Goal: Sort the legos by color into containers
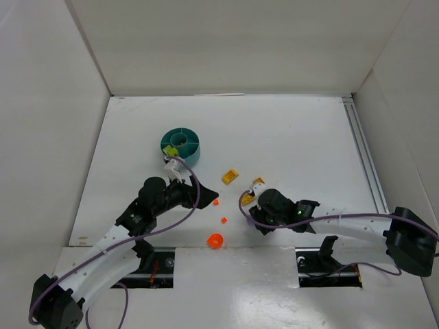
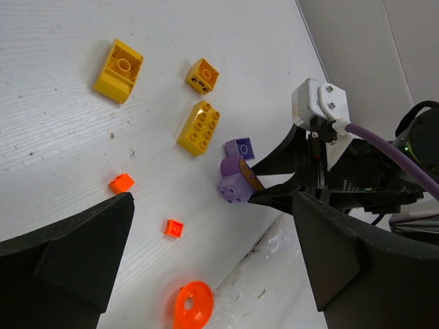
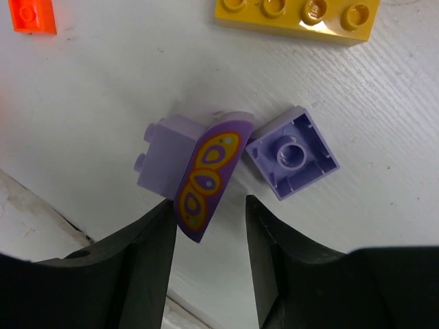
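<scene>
The round teal dish (image 1: 182, 145) stands at the back left with a yellow-green piece in one compartment. My right gripper (image 3: 209, 219) is open and low over the table. The lower end of a purple brick with a yellow-patterned slope (image 3: 199, 171) sits between its fingertips, against the left one. A second purple brick (image 3: 291, 152) lies upturned beside it. My left gripper (image 2: 212, 274) is open and empty above an orange ring (image 2: 193, 305) and two small orange-red bits (image 2: 174, 227). Three orange-yellow bricks (image 2: 199, 127) lie beyond.
In the top view the right gripper (image 1: 250, 205) and left gripper (image 1: 206, 199) are close together near the table's front edge. The orange ring (image 1: 215, 240) lies by that edge. White walls enclose the table; a rail (image 1: 363, 157) runs along the right.
</scene>
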Tool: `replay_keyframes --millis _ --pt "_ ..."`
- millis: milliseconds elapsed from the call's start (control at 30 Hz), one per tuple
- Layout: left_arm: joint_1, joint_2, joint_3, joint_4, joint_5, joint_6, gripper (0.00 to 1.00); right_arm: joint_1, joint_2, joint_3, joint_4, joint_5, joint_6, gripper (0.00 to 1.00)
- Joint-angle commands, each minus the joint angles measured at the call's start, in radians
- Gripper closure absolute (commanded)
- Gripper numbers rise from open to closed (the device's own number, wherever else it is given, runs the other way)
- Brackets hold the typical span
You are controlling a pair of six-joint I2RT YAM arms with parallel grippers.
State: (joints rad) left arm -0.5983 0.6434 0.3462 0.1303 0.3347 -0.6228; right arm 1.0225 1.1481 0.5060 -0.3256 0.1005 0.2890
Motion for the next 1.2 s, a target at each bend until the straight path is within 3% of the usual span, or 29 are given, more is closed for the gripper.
replay_keyframes --millis 0,233,333,367,467,800,967,1167 --pt "0.000 -0.024 -0.004 0.032 -0.005 -0.005 0.00 0.019 0.015 -0.012 0.149 0.018 0.038 0.51" --pt "0.000 -0.024 -0.013 0.052 0.017 -0.005 0.00 0.019 0.024 -0.021 0.149 0.042 0.038 0.66" --pt "0.000 -0.024 -0.023 0.061 0.038 -0.005 0.00 0.028 0.024 -0.021 0.158 0.042 0.038 0.86" --pt "0.000 -0.024 -0.023 0.071 0.038 -0.005 0.00 0.028 0.024 -0.021 0.158 0.042 0.038 0.86" --pt "0.000 -0.024 -0.032 0.080 0.064 0.004 0.00 0.028 0.006 -0.030 0.158 0.042 0.029 0.99" --pt "-0.009 0.031 -0.088 0.325 0.355 0.006 0.00 0.028 -0.157 0.022 0.137 -0.074 -0.116 1.00" --pt "-0.057 0.111 -0.076 0.443 0.375 -0.028 0.00 0.028 -0.281 0.046 0.184 -0.065 -0.184 1.00" --pt "-0.075 0.200 -0.026 0.512 0.357 -0.061 0.02 0.028 -0.291 0.103 0.230 -0.065 -0.208 1.00"
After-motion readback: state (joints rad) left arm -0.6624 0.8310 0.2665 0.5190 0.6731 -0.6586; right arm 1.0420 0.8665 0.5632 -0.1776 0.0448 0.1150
